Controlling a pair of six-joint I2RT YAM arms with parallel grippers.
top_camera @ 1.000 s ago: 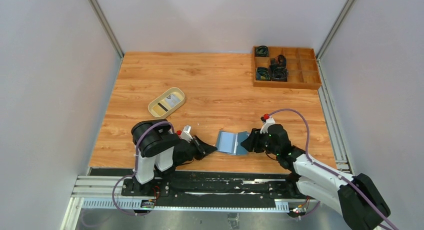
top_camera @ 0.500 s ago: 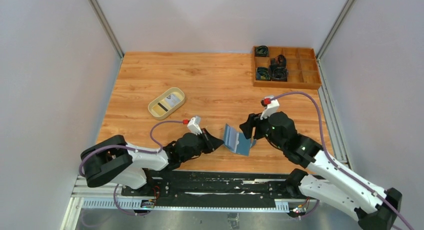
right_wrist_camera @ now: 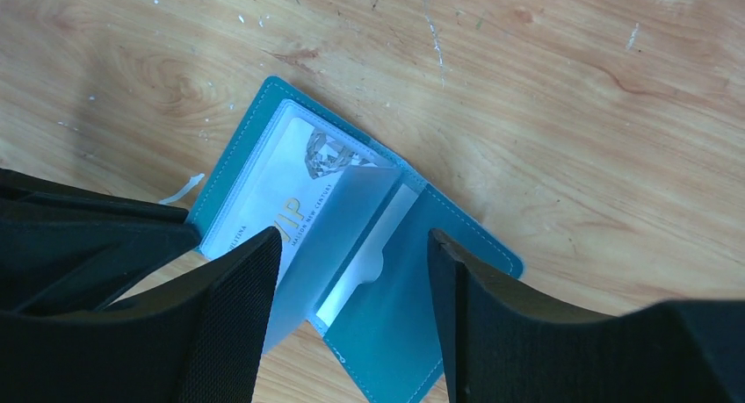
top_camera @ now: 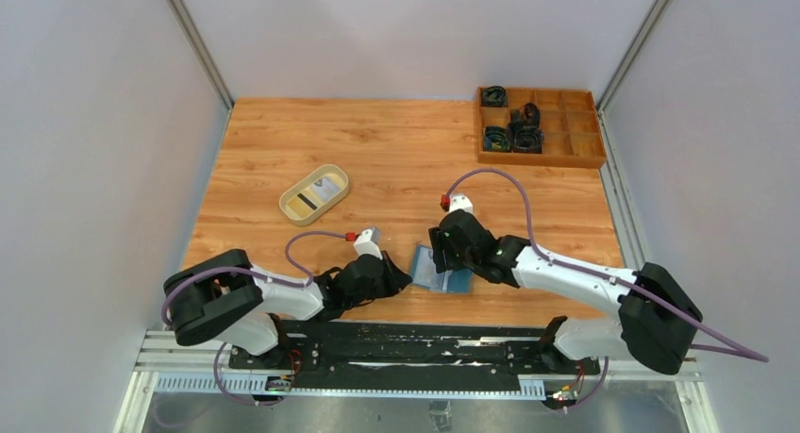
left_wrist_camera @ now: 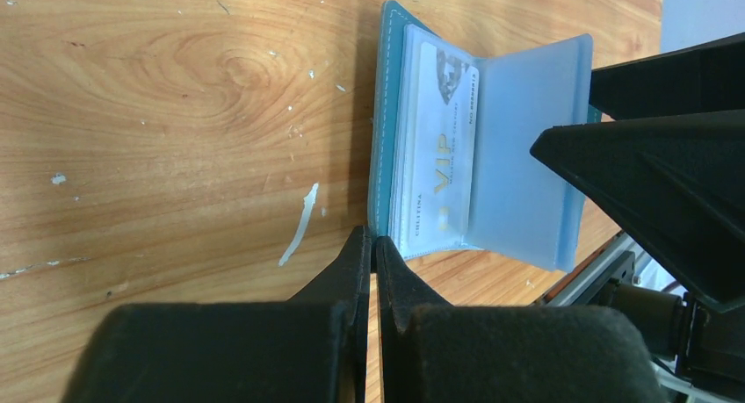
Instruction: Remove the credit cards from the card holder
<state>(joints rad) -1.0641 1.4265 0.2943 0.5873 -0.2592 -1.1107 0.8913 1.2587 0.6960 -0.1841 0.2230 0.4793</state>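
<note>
The teal card holder (top_camera: 440, 271) lies open on the wood near the front edge. A white credit card marked VIP (left_wrist_camera: 439, 144) sits in its clear left sleeve (right_wrist_camera: 281, 188). A frosted middle flap (right_wrist_camera: 338, 223) stands half raised. The pale edge of another card (right_wrist_camera: 365, 267) shows in the right pocket. My left gripper (left_wrist_camera: 373, 241) is shut, its tips at the holder's near left corner (left_wrist_camera: 384, 140); whether they pinch the cover I cannot tell. My right gripper (right_wrist_camera: 353, 241) hangs open just above the holder (right_wrist_camera: 413, 324), its fingers on either side of the flap, holding nothing.
A beige oval tray (top_camera: 289, 207) with a card inside lies on the left middle of the table. A wooden compartment box (top_camera: 542, 159) with dark items stands at the back right. The metal rail (top_camera: 425, 343) runs along the near edge, close to the holder.
The right gripper held the holder tilted up, then opened and let it lie flat, and moved left over it. The left gripper stayed at the holder's corner and its jaws stayed shut.
</note>
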